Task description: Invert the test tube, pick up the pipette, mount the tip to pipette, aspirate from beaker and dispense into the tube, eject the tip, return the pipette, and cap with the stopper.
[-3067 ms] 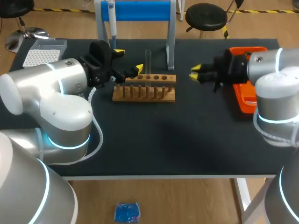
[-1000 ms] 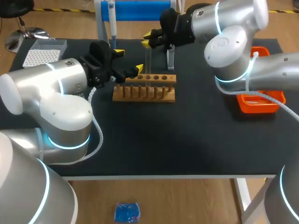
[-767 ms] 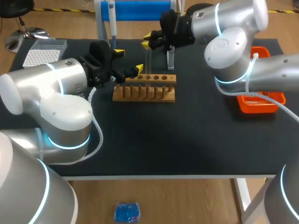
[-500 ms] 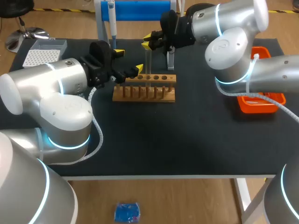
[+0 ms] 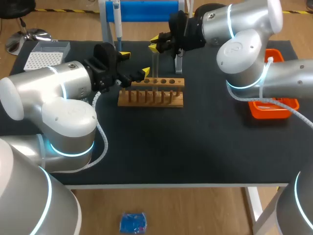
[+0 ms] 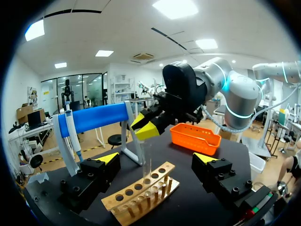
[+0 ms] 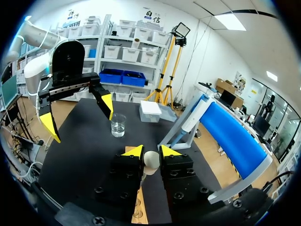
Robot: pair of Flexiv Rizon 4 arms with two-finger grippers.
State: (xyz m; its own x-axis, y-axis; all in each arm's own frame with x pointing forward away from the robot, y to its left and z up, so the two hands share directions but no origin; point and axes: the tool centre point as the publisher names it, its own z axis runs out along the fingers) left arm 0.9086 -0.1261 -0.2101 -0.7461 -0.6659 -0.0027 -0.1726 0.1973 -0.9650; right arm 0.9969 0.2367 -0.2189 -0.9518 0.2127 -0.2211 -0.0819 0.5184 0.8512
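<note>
A clear test tube (image 5: 155,66) stands upright in the wooden rack (image 5: 151,93). My right gripper (image 5: 154,42) hangs just above the tube's top, shut on a whitish stopper (image 7: 151,159) that sits between its yellow tips. My left gripper (image 5: 135,63) stands open by the rack's left end with nothing in it. In the left wrist view the test tube (image 6: 146,162) rises between the wide-apart tips of my left gripper (image 6: 156,159). The pipette (image 5: 116,19) hangs on the blue stand (image 5: 146,11). A glass beaker (image 7: 118,125) stands on the mat left of the rack.
A tip box (image 5: 46,54) sits at the table's far left corner. An orange tray (image 5: 274,105) lies at the right, partly under my right arm. The blue stand's legs stand just behind the rack. The near half of the black mat (image 5: 171,147) is bare.
The right arm has swung in from the right side to above the test tube. Over the last second it has hardly moved. The left arm has stayed still.
</note>
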